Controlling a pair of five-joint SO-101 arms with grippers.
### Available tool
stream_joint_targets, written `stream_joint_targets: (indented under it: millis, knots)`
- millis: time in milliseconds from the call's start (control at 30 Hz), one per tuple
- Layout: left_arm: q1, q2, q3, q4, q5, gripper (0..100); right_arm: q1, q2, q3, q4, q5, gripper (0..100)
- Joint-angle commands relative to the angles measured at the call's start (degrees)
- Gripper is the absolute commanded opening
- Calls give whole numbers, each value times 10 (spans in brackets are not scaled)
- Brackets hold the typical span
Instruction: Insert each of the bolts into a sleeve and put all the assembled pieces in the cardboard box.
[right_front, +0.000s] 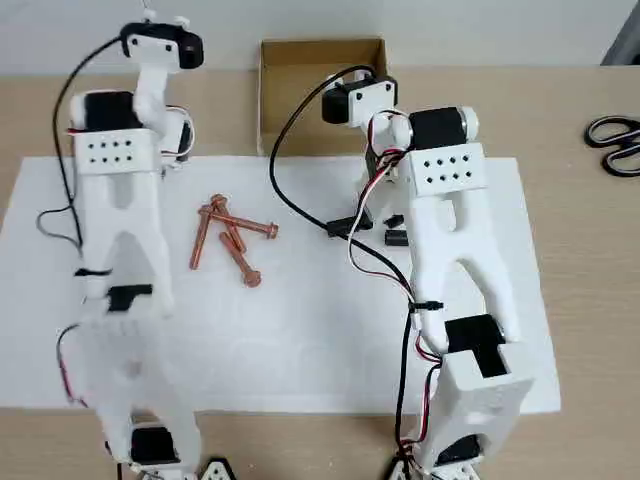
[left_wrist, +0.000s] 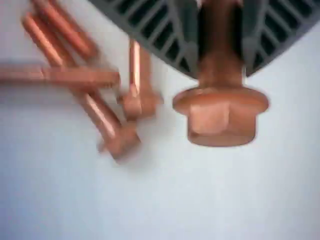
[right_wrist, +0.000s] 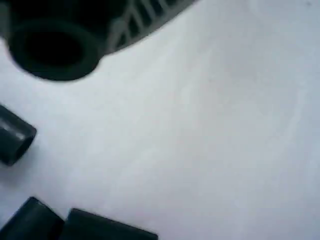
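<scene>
Left hand clamped on a copper bolt, right hand gripping a black sleeve, loose bolts heaped left of centre in the high view on the white sheet, spare sleeves right of centre, cardboard box at top centre on the table.

A small robotics lab or hobby workshop is suggested. A pale wooden desk is covered with a white sheet, and the left arm and the right arm are set on it side by side, both made of white plastic with bare motors and loose black cables. Copper bolts, black sleeves, a cardboard box and scissors are laid out as for a test.
</scene>
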Motion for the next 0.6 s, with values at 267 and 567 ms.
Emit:
stream_joint_targets:
  millis: [267, 567]
  knots:
    - [11, -345, 618, -145, -13, 6, 0, -39, -5, 7, -7, 4]
    - [12, -391, 833, -313, -18, 7, 0, -38, -5, 7, -7, 4]
